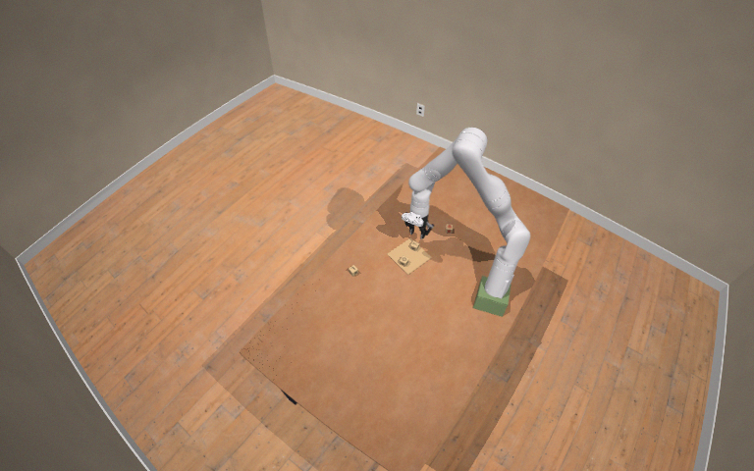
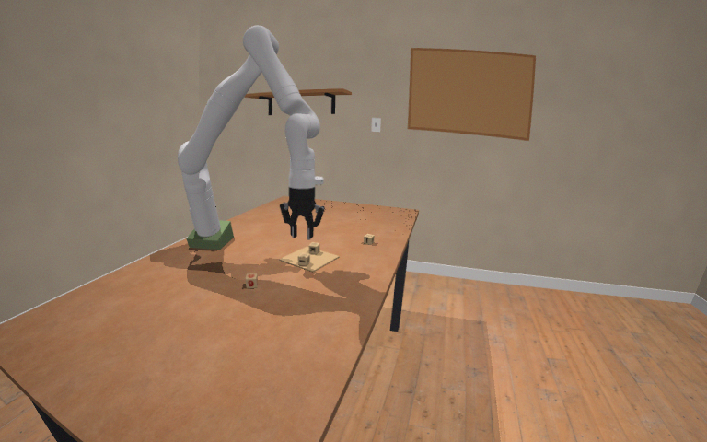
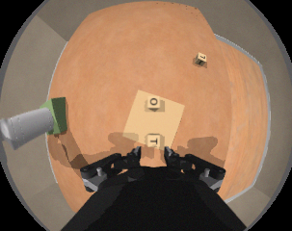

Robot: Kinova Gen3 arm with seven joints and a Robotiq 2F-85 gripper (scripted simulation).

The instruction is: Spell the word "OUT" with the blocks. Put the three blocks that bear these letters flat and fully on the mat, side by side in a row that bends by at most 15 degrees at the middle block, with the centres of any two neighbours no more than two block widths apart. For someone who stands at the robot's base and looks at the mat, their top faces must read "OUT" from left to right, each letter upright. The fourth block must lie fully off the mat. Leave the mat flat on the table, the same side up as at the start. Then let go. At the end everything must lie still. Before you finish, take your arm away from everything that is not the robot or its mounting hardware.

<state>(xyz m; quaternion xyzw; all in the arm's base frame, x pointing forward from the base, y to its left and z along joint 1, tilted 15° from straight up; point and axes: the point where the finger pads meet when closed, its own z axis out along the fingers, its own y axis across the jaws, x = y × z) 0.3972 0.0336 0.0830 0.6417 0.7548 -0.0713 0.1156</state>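
Note:
The mat (image 1: 396, 254) (image 2: 327, 256) (image 3: 136, 120) lies flat on the table. The O block (image 1: 403, 261) (image 2: 314, 249) (image 3: 153, 102) sits on it. The T block (image 1: 413, 245) (image 2: 303, 260) (image 3: 153, 141) sits near another edge; I cannot tell if it is fully on. A gap wider than one block parts them. A third block (image 1: 353, 270) (image 2: 368, 238) (image 3: 200, 59) is off the mat, its top letter unclear. A block with red marks (image 1: 450, 229) (image 2: 251, 281) is off the mat on the other side. My gripper (image 1: 416, 235) (image 2: 301, 237) (image 3: 152, 151) is partly open, empty, above the T block.
The green robot base (image 1: 491, 302) (image 2: 210, 236) (image 3: 59, 115) stands on the table (image 1: 340, 349) (image 2: 155, 350) to one side of the mat. The third block lies toward the table's far long edge from the base.

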